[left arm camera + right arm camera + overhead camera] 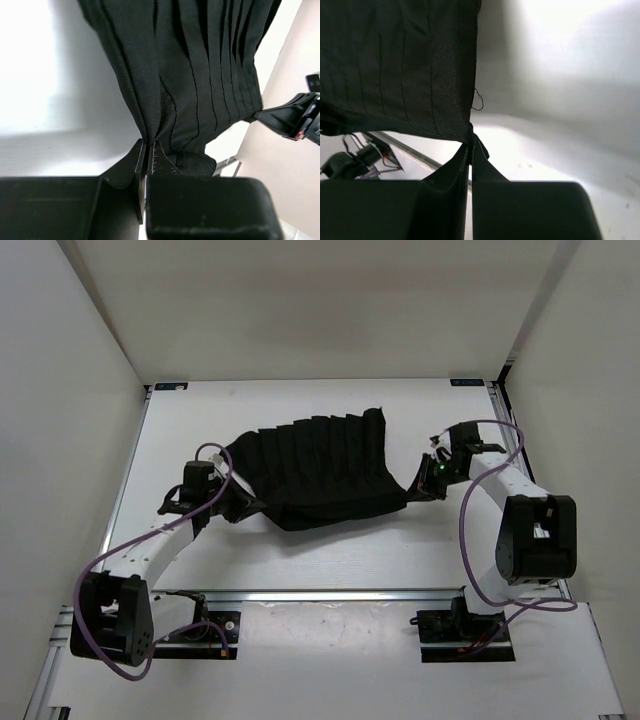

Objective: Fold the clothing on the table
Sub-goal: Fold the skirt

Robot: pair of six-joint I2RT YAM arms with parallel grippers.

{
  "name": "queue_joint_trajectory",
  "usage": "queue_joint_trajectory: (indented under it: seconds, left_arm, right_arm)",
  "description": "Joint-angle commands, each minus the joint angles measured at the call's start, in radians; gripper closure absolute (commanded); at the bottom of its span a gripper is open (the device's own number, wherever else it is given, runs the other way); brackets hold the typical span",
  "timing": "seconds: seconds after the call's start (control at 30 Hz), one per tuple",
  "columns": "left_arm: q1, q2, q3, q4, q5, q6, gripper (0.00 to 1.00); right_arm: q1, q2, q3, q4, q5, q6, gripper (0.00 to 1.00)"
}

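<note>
Pinching the lower-left corner, the left hand (240, 508) is clamped narrow on the clothing (320, 465), a soft black pleated fabric lying mid-frame on the smooth white worktop (300, 560), with its long axis running left to right between both hands. At centre right, the right hand (420, 487) is closed tight on the opposite corner.
</note>
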Motion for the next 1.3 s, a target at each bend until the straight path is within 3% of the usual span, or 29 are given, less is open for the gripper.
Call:
queue_joint_trajectory:
  seconds: [0.0,0.13,0.2,0.3,0.4,0.53,0.63,0.83,1.0,1.1,1.27]
  left_arm:
    - [0.038,-0.036,-0.049,0.044,-0.024,-0.005,1.00]
    - [0.035,-0.025,-0.097,0.077,0.030,0.000,1.00]
    - [0.038,-0.014,-0.098,0.034,0.041,0.028,0.76]
    - [0.042,-0.027,-0.101,0.005,0.056,0.024,0.59]
    - [0.035,-0.063,-0.110,0.011,0.065,-0.031,0.47]
    - [-0.020,-0.125,-0.166,0.075,0.064,-0.145,0.39]
    - [-0.056,-0.195,-0.250,0.104,0.056,-0.237,0.40]
    - [-0.059,-0.307,-0.336,-0.012,0.015,-0.228,0.44]
    - [-0.025,-0.398,-0.425,0.008,-0.014,-0.265,0.47]
    - [-0.019,-0.380,-0.410,0.008,-0.050,-0.240,0.48]
    - [-0.028,-0.294,-0.241,-0.107,-0.184,-0.086,0.48]
  right_arm:
    - [-0.009,-0.063,-0.051,-0.069,0.158,-0.055,1.00]
    - [0.019,-0.083,-0.096,-0.118,0.169,-0.074,1.00]
    - [0.028,-0.093,-0.122,-0.127,0.169,-0.085,1.00]
    - [0.033,-0.103,-0.146,-0.124,0.173,-0.082,1.00]
    - [0.041,-0.089,-0.142,-0.124,0.159,-0.076,1.00]
    - [0.085,-0.049,-0.114,-0.135,0.123,-0.065,0.99]
    - [0.139,0.008,-0.087,-0.140,0.093,-0.064,1.00]
    - [0.228,0.080,-0.042,-0.144,0.047,-0.041,1.00]
    - [0.252,0.107,-0.010,-0.149,0.032,-0.038,1.00]
    - [0.262,0.104,-0.001,-0.161,0.034,-0.038,1.00]
    - [0.240,0.097,-0.011,-0.169,0.031,-0.044,1.00]
